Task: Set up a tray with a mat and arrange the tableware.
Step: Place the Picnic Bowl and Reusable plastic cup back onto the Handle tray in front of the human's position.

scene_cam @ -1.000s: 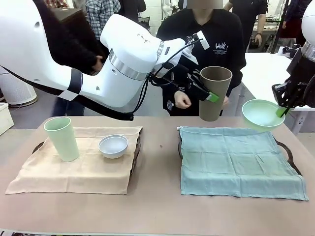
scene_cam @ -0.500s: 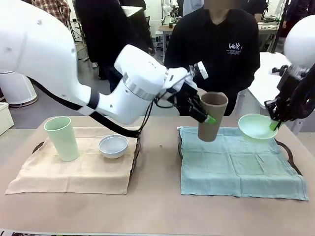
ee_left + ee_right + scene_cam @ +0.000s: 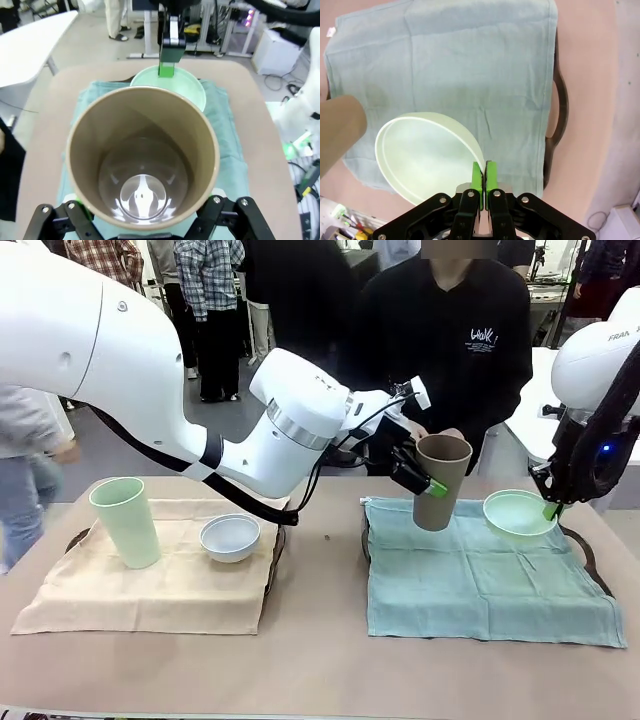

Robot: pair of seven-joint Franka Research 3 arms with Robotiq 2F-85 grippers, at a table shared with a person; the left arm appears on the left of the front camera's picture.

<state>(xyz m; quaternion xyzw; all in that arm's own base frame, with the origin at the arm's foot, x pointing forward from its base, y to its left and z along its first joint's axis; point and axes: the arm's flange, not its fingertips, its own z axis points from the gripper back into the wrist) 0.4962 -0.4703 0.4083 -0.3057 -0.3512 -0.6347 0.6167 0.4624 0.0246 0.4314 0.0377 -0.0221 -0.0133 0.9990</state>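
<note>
Across a beige table [image 3: 320,640] in a busy lab, a person in a black sweatshirt with small white chest print, too small to read, stands at the far side. Held up over the teal mat's [image 3: 480,570] far-left part, the taupe-brown cup [image 3: 441,480] hangs slightly tilted, gripped around its body by the left gripper [image 3: 428,485]. Just beside it, the mint green bowl [image 3: 519,516] hovers tilted above the mat's far right part, its rim squeezed between the pressed-together green pads of the right gripper [image 3: 483,181]. Under the teal mat lies a dark tray [image 3: 559,100] with a loop handle. "FRANKA" shows on the right arm's white housing [image 3: 600,355]. Well apart on the beige mat [image 3: 150,590], the pale green cup [image 3: 125,521] stands upright near the white bowl [image 3: 230,537].
</note>
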